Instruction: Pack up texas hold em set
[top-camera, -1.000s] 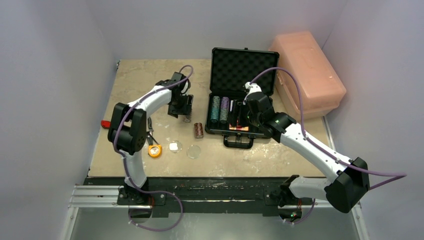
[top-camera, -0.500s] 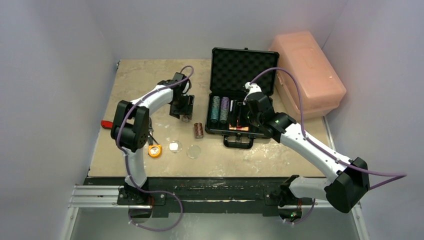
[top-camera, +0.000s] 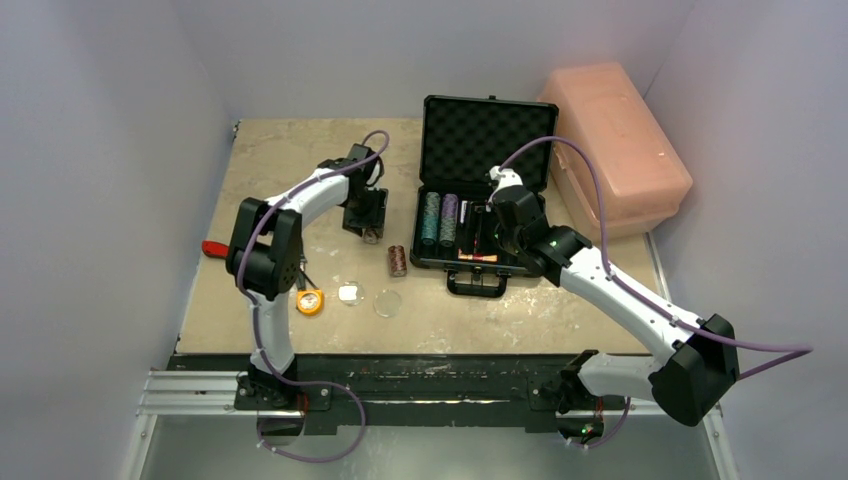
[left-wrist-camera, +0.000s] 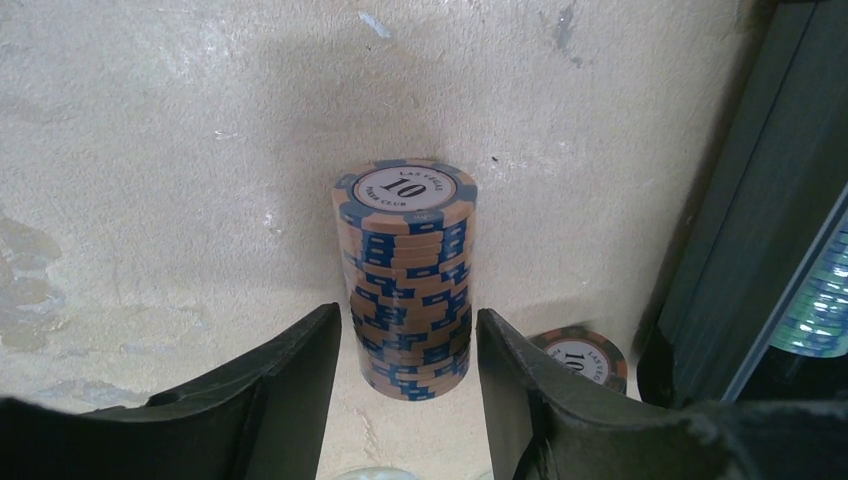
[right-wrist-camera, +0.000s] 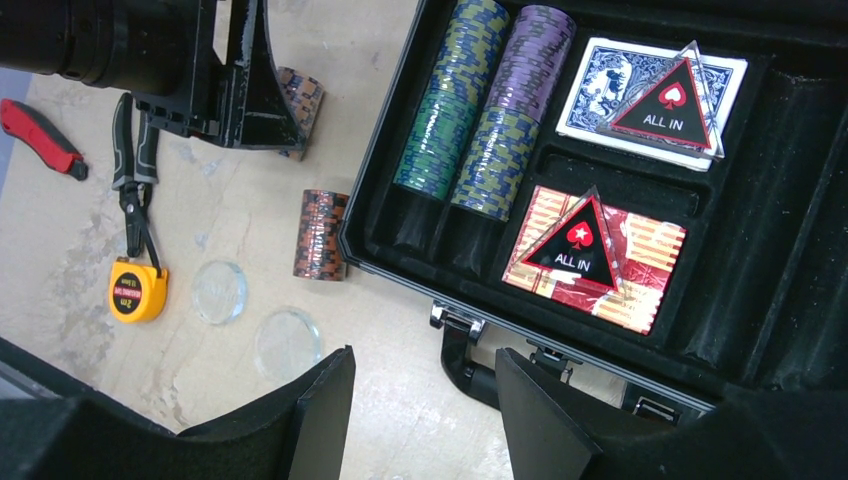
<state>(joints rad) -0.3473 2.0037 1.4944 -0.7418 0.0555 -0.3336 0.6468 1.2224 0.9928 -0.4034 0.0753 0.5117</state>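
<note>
left jaws open astride chip stack at frame centre, judged loose and slippery, best pinched low across its sides; right jaws open, empty.

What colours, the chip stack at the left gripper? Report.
Chip stack: tan with blue; left wrist view.

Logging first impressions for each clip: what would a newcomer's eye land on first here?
The open black briefcase at the far middle of the table stands out, with chip rows and two card decks in its tray. Right of it sits a big pink box. Left of the case, the left gripper straddles a tan-and-blue chip stack, one finger on either side.
</note>
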